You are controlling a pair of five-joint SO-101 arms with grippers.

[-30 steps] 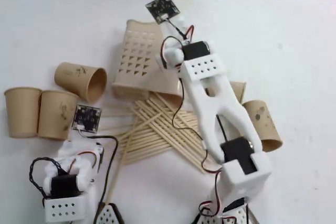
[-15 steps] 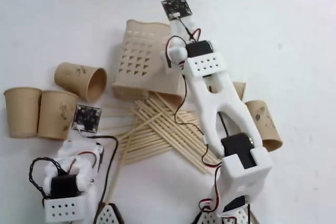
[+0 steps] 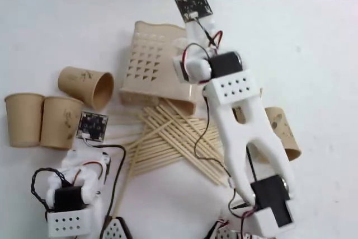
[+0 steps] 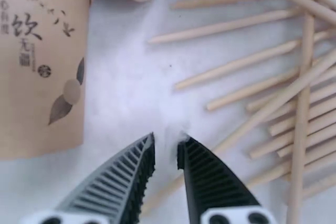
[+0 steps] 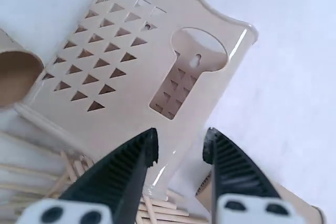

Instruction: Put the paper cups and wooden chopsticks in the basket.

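The beige basket [image 3: 150, 60] lies on its side at the back of the table, its perforated wall [image 5: 110, 61] facing up. My right gripper [image 5: 180, 139] is open just above the basket's rim by the handle cutout, holding nothing. Wooden chopsticks [image 3: 173, 138] lie scattered in a pile in front of the basket. One paper cup [image 3: 86, 86] lies beside the basket and two more [image 3: 42, 120] sit at the left. My left gripper [image 4: 166, 142] hangs slightly open over bare table between a cup [image 4: 42, 61] and the chopsticks [image 4: 273, 98].
Two more paper cups [image 3: 279, 130] lie at the right, partly under the right arm [image 3: 240, 121]. The left arm [image 3: 70, 200] sits at the near left corner. Bare table lies behind and to the right of the basket.
The right arm has drawn its wrist back and to the right, away from the basket's middle toward its near right rim. The basket, cups and left arm have not moved.
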